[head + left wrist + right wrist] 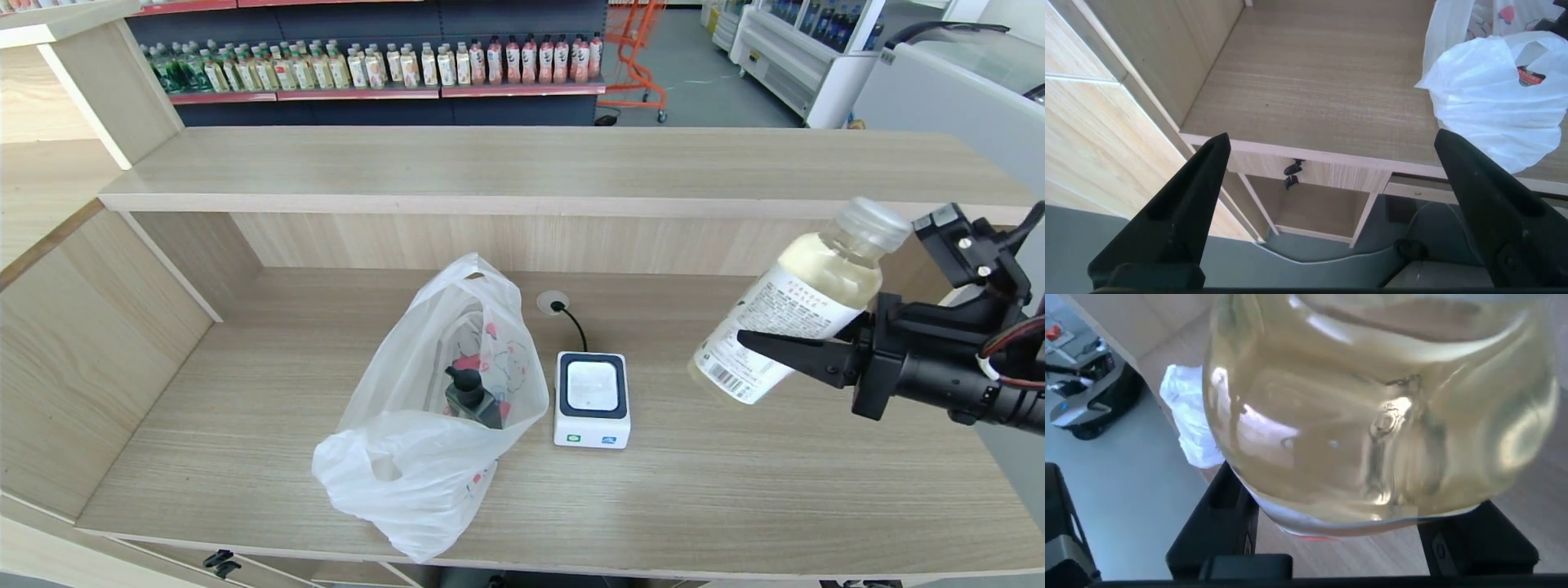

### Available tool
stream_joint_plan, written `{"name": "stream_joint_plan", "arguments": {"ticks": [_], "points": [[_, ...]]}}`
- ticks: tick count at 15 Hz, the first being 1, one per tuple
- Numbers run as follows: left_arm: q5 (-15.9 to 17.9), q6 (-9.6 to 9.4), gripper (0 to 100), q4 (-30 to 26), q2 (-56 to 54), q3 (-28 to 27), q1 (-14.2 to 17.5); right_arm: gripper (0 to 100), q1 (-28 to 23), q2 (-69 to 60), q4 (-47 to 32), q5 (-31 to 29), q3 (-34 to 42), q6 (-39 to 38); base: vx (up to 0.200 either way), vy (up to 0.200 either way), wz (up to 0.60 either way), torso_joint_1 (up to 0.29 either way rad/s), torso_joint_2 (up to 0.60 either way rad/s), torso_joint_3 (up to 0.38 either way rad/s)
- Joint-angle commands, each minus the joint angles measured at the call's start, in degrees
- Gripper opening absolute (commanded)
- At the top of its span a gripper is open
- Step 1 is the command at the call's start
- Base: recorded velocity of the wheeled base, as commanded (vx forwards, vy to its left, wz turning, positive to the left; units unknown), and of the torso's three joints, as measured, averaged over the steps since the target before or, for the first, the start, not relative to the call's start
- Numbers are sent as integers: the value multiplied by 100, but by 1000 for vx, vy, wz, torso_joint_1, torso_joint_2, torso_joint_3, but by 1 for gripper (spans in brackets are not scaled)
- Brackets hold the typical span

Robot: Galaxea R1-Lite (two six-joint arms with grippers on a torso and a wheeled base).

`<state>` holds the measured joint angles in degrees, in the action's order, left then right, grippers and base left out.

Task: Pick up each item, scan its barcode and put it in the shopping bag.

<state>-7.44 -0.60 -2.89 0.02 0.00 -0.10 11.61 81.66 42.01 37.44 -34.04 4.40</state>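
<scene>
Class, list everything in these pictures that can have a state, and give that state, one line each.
bottle, capped, tilted, held off the counter.
shopping bag, mouth open, slumped on the counter.
pump bottle, inside the shopping bag.
scanner, window facing up, uncovered.
right gripper, jaws shut on the bottle.
left gripper, jaws open, empty.

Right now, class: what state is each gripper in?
Left gripper: open, holding nothing.
Right gripper: closed on the bottle.
</scene>
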Motion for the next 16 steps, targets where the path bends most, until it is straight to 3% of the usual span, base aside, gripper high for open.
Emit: {"name": "stream_joint_plan", "arguments": {"ticks": [1,6,9,12,16], "points": [[-3,7,100,-1,-2,0,1,0,35,-54,106,-378,20,-326,0,0,0,0,0,0],[-3,-2,100,-1,-2,0,1,0,35,-107,150,-817,20,-950,-160,0,0,7,3,2],[-3,-2,100,-1,-2,0,1,0,35,-107,150,-826,20,-1117,0,0,0,0,0,0],[-3,16,100,-1,-2,0,1,0,44,-45,141,-1002,-42,-1354,0,200,0,4,6,1],[-3,16,100,-1,-2,0,1,0,325,297,141,-1775,-481,-1873,0,200,0,11,4,1]]}}
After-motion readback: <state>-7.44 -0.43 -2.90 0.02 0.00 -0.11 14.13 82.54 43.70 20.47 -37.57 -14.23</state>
